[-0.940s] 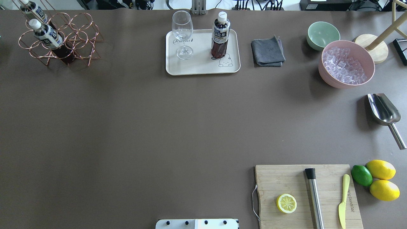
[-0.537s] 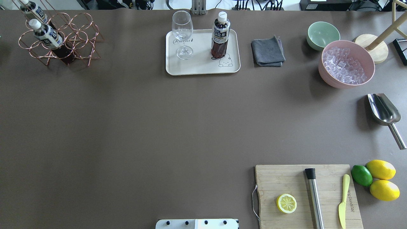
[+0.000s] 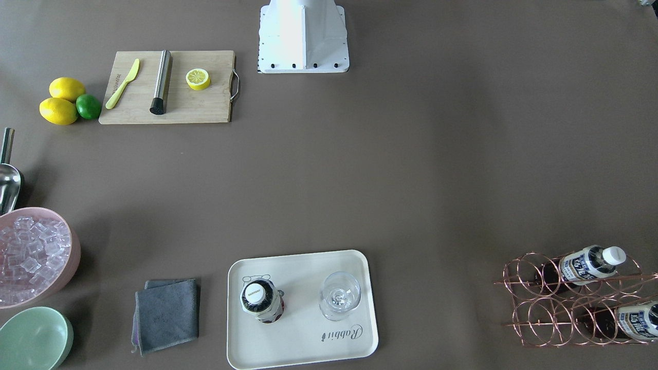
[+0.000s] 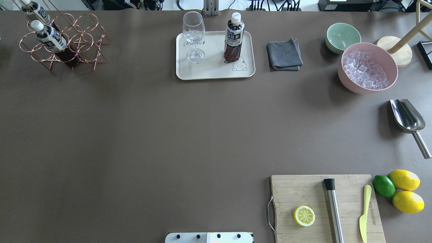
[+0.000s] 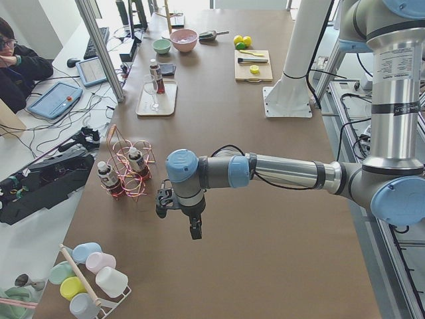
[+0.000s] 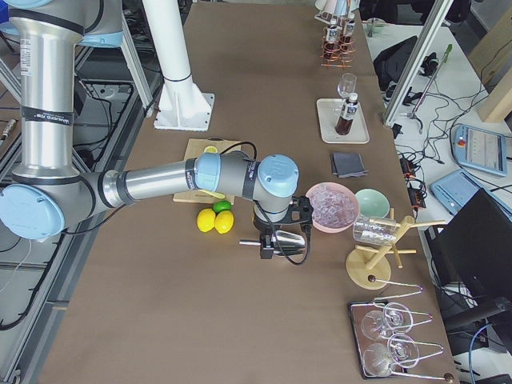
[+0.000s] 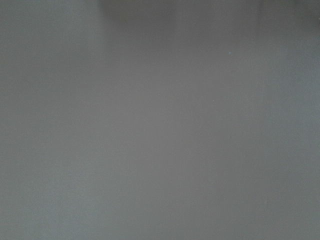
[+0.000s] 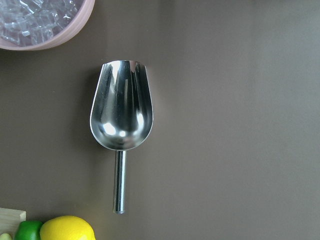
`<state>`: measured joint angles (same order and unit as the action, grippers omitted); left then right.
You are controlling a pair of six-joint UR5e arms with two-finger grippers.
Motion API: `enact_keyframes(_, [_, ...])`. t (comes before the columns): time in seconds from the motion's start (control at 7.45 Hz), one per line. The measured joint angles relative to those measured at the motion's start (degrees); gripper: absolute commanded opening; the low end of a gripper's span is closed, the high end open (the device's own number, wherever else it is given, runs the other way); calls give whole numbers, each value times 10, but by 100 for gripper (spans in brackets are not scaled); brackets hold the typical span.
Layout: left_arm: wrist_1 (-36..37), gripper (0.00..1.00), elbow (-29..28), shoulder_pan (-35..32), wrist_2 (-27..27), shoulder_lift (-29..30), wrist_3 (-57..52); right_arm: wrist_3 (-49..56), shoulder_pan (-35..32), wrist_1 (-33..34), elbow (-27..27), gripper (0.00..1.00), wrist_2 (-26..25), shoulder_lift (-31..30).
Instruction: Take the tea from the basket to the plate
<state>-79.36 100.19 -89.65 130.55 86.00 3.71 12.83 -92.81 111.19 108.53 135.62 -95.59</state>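
One tea bottle (image 4: 234, 37) stands upright on the cream plate (image 4: 212, 73), by the bear drawing; it also shows in the front view (image 3: 262, 300). Two more tea bottles (image 4: 50, 37) (image 4: 35, 10) lie in the copper wire basket (image 4: 86, 44) at the far left corner. My left gripper (image 5: 193, 229) shows only in the left side view, above bare table short of the basket (image 5: 126, 163). My right gripper (image 6: 268, 248) shows only in the right side view, above the metal scoop. I cannot tell if either is open or shut.
A wine glass (image 4: 193, 37) stands on the plate beside the bottle. A grey cloth (image 4: 284, 54), mint bowl (image 4: 342, 36) and pink bowl of ice (image 4: 368, 67) lie to its right. The scoop (image 8: 121, 107) and a cutting board (image 4: 297, 192) with lemons are at the near right.
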Motion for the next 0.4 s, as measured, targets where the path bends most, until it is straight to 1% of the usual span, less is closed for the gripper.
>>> enact_keyframes(0.4, [0, 98, 0, 3, 2, 1, -1, 0, 0, 0, 0, 100, 0, 0])
